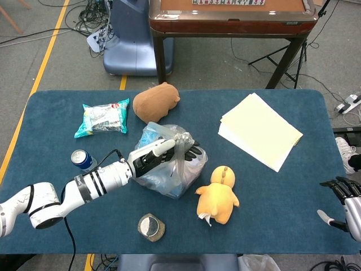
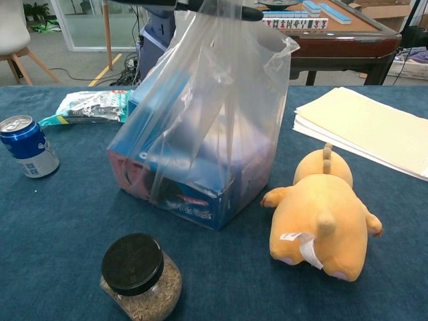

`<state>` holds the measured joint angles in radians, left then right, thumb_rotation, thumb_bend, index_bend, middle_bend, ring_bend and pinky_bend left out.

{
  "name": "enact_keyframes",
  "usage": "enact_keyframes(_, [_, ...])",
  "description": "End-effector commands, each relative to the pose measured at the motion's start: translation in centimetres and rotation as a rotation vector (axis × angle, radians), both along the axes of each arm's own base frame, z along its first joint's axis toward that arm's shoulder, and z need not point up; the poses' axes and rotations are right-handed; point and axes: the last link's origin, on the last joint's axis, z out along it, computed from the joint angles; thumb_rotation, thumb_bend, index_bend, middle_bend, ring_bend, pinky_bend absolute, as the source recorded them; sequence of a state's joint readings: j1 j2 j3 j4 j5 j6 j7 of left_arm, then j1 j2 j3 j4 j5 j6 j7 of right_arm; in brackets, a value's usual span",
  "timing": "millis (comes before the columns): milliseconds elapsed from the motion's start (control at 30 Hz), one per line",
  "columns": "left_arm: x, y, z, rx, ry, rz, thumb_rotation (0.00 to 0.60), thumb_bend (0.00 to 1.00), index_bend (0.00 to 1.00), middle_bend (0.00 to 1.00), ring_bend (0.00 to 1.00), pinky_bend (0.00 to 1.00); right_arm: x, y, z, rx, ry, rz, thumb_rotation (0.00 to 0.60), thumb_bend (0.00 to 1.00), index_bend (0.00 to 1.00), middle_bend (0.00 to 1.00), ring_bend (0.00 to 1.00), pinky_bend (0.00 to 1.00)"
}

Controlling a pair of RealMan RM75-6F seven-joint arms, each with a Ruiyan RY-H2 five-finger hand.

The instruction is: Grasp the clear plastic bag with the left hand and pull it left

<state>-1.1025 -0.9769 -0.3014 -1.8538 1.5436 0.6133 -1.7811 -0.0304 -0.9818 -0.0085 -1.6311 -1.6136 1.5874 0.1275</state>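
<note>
One left hand [image 1: 161, 155] is gripping the clear plastic bag [image 1: 169, 164] by its gathered top at mid-table, tautening it for a leftward pull; right hand [image 1: 345, 195] is idling, fingers apart.

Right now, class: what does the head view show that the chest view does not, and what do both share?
Only the head view shows the brown plush and the right hand at the table's edge. Only the chest view shows the grain in the jar. Both share the clear plastic bag, the left hand gripping it, soda can, yellow plush, paper stack and snack packet.
</note>
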Motion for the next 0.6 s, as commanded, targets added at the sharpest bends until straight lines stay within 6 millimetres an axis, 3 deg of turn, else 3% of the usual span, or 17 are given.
enact_keyframes(33, [0.3, -0.1, 0.2, -0.032, -0.017, 0.033, 0.207, 0.2, 0.2, 0.25, 0.22, 0.25, 0.0, 0.0, 0.0, 0.0, 0.0, 0.0, 0.6, 0.15, 0.3, 0.3, 0.16, 0.21])
enact_keyframes(167, [1.0, -0.3, 0.7, -0.087, -0.073, 0.103, 0.336, 0.2, 0.24, 0.3, 0.27, 0.36, 0.1, -0.1, 0.0, 0.001, -0.002, 0.007, 0.6, 0.15, 0.3, 0.3, 0.16, 0.21])
enact_keyframes(300, [1.3, -0.4, 1.2, -0.1, -0.074, 0.127, 0.579, 0.2, 0.26, 0.34, 0.31, 0.49, 0.2, -0.2, -0.1, 0.001, -0.002, 0.01, 0.6, 0.15, 0.3, 0.3, 0.16, 0.21])
enact_keyframes(600, [1.3, -0.5, 2.6, -0.079, -0.017, 0.159, 0.6, 0.2, 0.35, 0.46, 0.5, 0.82, 0.3, -0.4, 0.0, -0.001, -0.002, 0.017, 0.6, 0.15, 0.3, 0.3, 0.16, 0.21])
